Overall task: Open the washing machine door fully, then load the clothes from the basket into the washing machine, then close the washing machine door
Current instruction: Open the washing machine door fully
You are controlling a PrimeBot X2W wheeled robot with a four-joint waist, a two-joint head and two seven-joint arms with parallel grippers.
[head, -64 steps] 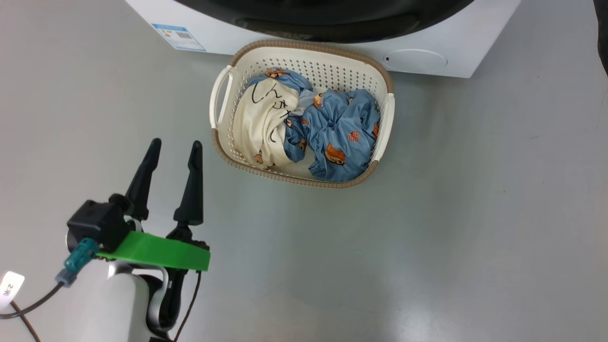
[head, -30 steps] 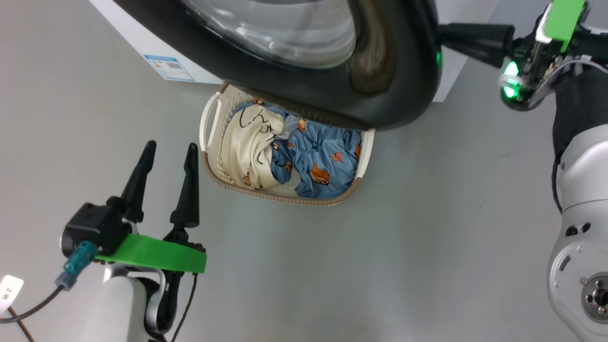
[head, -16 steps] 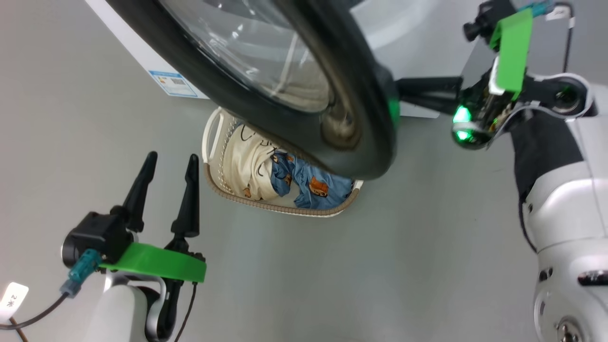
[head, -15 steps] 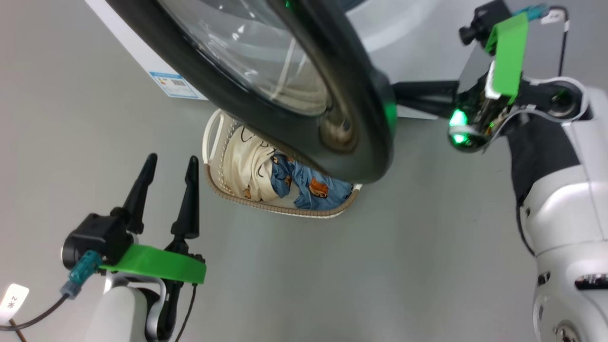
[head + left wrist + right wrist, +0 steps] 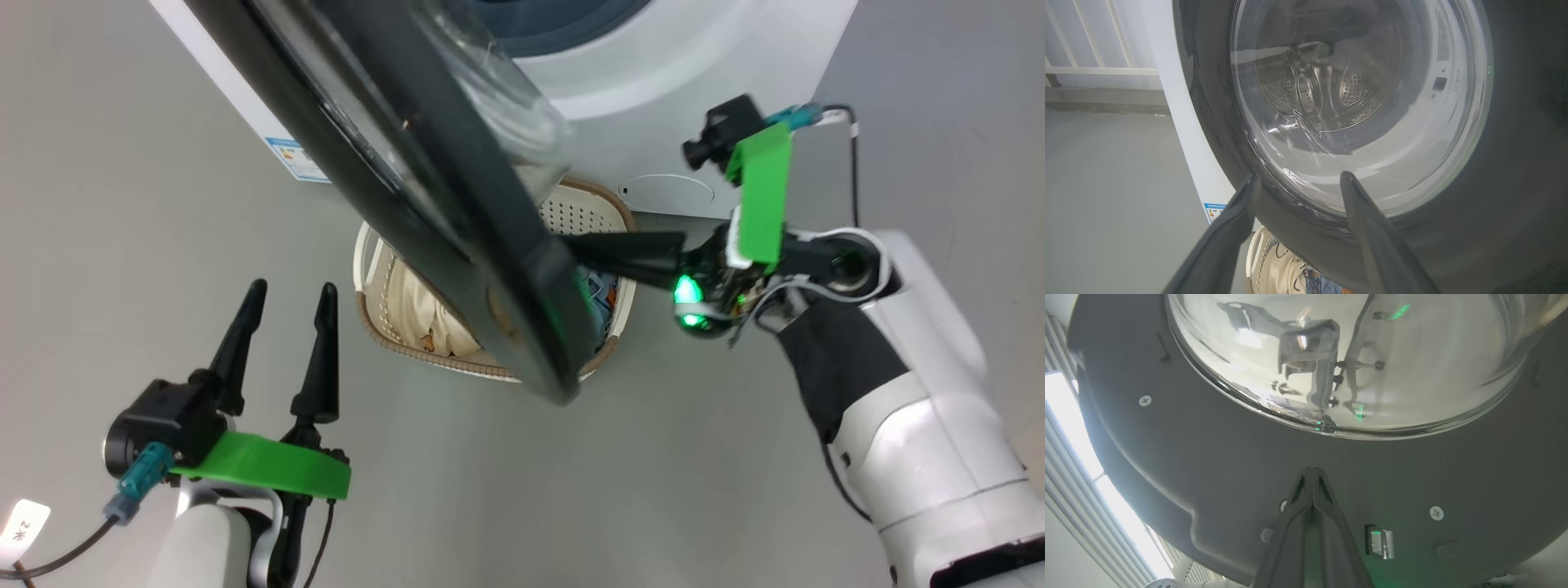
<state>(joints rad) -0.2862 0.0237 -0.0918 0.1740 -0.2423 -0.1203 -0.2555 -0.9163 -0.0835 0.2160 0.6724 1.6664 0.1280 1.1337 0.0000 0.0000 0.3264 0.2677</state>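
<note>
Glossy black, the washing machine door (image 5: 506, 294) has swung well out over the basket (image 5: 575, 214), pushed by the pinched-shut, empty right fingers (image 5: 1312, 486), while the left fingers (image 5: 318, 351) gape empty; it is not fully open yet.

We see our right gripper (image 5: 1312, 472) with fingers pressed together, tips at the dark grey inner face of the washing machine door (image 5: 1208, 465) — below its glass bowl (image 5: 1433, 367) — with a metal latch (image 5: 1382, 544) just beside them.

washing machine door (image 5: 457, 229) partly open | basket (image 5: 580, 216) below | clothes (image 5: 424, 318) seemingly inside
</note>
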